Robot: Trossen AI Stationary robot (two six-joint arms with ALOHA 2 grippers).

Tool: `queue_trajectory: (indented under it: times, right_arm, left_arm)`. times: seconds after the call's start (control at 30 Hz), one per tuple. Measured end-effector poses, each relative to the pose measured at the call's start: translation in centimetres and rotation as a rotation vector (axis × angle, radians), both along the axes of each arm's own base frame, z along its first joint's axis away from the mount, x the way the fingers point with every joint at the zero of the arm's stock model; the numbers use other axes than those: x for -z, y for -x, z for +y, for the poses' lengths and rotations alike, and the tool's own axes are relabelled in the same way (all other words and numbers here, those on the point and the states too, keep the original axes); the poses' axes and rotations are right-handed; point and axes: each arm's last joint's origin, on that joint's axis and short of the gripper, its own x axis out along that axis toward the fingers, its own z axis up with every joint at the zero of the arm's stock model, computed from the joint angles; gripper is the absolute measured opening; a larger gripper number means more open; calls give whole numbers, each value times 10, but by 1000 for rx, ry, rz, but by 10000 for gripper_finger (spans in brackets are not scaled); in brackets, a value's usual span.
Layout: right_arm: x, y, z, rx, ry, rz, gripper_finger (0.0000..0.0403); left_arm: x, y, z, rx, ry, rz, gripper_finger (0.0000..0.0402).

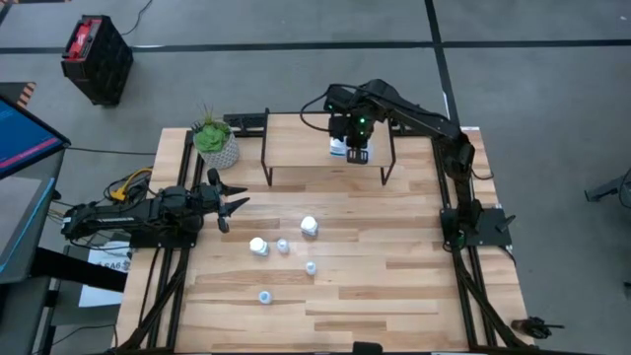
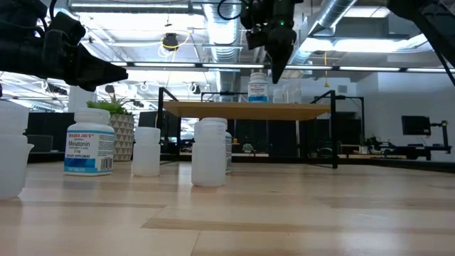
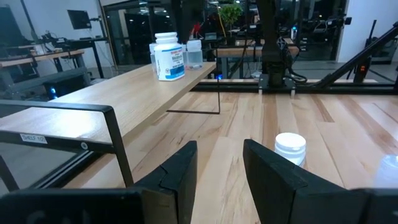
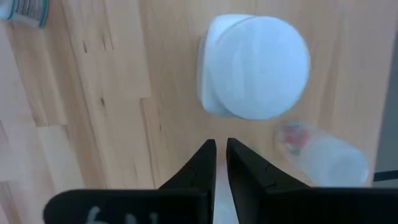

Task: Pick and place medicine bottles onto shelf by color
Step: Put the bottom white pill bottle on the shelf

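Medicine bottles [image 1: 310, 226] are shown in 2 groups, placed relative to the shelf [image 1: 315, 148]. On the shelf's right end, 1 white labelled bottle [image 2: 258, 87] and at least 1 pale translucent bottle [image 3: 194, 53] are already set beside each other. 5 bottles remain on the bench [image 1: 394, 286], in front of the shelf: 2 white and 3 smaller pale ones. The task is thus judged under half done. The right tool [image 1: 357, 148] is held directly above the shelved bottles, its fingers nearly pressed together and pinching nothing, a white cap [image 4: 258, 65] seen below them. The left tool [image 1: 229, 207] is held off the shelf's left front corner, spread and empty, near a potted plant [image 1: 215, 141].
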Motion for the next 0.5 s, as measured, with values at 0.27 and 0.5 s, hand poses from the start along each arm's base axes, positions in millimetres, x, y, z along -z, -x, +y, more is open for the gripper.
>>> queue_trajectory:
  times: [0.27, 0.5]
  right_arm:
    - [5, -8, -2, -16, 29, -49, 59]
    - [3, -16, -3, -43, 64, -117, 59]
  left_arm:
    - [0, 0, 0, 1, -15, 5, 121]
    - [0, 0, 0, 1, -17, 5, 121]
